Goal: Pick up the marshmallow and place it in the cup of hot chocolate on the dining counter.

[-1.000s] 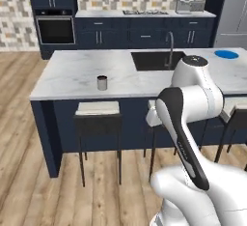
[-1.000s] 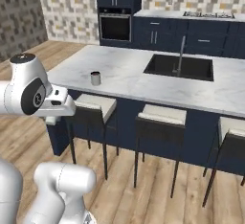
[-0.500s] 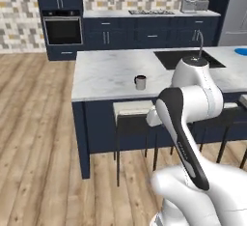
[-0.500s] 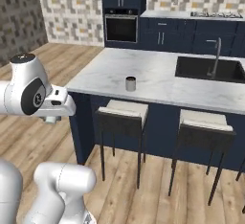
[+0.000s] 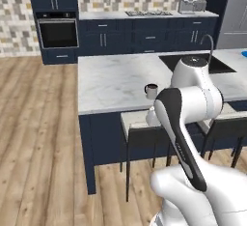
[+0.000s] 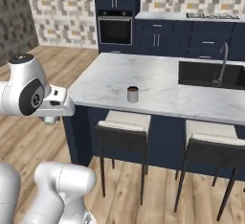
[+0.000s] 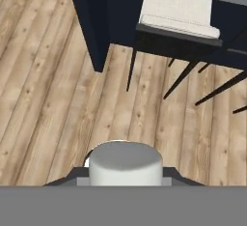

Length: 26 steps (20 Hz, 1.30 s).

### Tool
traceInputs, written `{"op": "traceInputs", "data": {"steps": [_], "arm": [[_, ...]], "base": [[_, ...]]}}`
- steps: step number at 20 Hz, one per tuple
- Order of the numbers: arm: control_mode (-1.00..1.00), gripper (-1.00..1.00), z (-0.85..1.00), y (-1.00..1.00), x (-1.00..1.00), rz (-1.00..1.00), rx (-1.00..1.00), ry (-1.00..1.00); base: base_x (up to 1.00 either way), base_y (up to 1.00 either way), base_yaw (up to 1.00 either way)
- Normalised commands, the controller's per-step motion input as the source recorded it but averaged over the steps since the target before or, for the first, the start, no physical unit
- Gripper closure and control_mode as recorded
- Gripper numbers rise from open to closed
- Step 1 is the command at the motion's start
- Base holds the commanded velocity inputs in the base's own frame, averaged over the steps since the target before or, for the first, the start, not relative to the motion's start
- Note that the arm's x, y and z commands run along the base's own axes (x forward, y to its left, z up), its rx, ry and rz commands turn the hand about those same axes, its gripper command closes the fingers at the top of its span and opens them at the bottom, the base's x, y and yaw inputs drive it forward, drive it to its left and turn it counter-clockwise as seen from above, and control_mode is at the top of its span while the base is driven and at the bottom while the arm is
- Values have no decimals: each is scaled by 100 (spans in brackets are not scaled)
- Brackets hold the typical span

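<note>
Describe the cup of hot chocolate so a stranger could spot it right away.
Find the long marble dining counter on its navy base. Near its front edge, above the leftmost pale-cushioned stool, stands the cup of hot chocolate: a small light-grey mug with a dark rim, alone on that stretch.

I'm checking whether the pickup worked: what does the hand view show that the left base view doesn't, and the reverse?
Hand view alone: the marshmallow, a white cylinder clamped between the shut jaws, over wooden floor.
Left base view alone: the cup of hot chocolate standing on the dining counter, the sink, and the oven behind.
Both: a pale-cushioned stool against the counter's dark navy base.
</note>
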Motion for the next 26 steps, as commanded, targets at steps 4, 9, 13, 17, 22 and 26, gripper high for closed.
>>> {"op": "traceInputs", "data": {"steps": [4,9,13,17,22,26], "arm": [[100,100,0,0,0,0,0,0],[100,100,0,0,0,0,0,0],[100,100,0,0,0,0,0,0],[-100,100,0,0,0,0,0,1],[-100,100,-2,0,5,-10,2,4],[-100,100,-2,-13,8,-1,1,4]], "base": [[89,0,-7],[81,0,-4],[59,0,-2],[12,0,0],[0,0,0],[0,0,0]]}}
